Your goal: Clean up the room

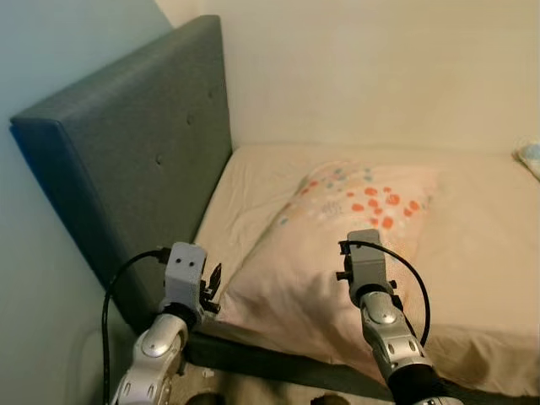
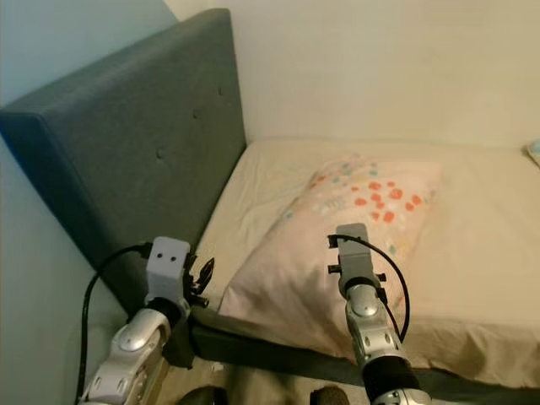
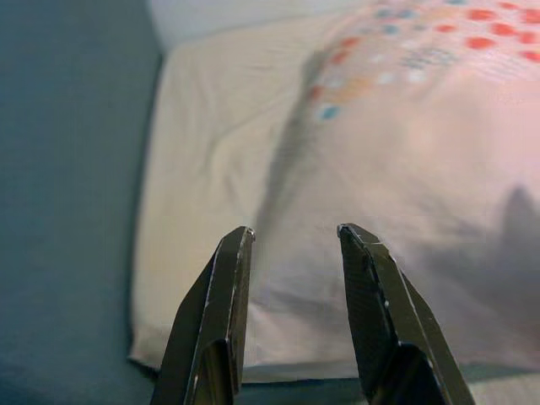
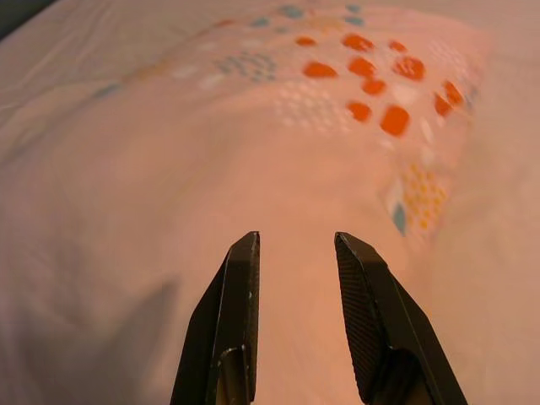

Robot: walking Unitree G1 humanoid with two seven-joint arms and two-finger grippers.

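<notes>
On the bed [image 1: 472, 278], a pillow [image 1: 337, 245] with orange and teal spots is lying askew near the grey headboard [image 1: 135, 160], its near corner reaching toward the mattress edge. Both grippers are hovering over that near end: left gripper [image 3: 291, 240] at the corner beside the headboard, right gripper [image 4: 295, 245] over the pillow's middle. Each pair of fingers is standing partly open, gripping nothing. Whether either is touching the fabric is hard to tell; probably not yet. Risks as I'm judging them: pinching only the loose cover so the pillow is sagging or slipping out, uneven pulls twisting it, or the left arm bumping the headboard. Something pale [image 1: 530, 156] is lying at the far right edge, too cropped to name.
</notes>
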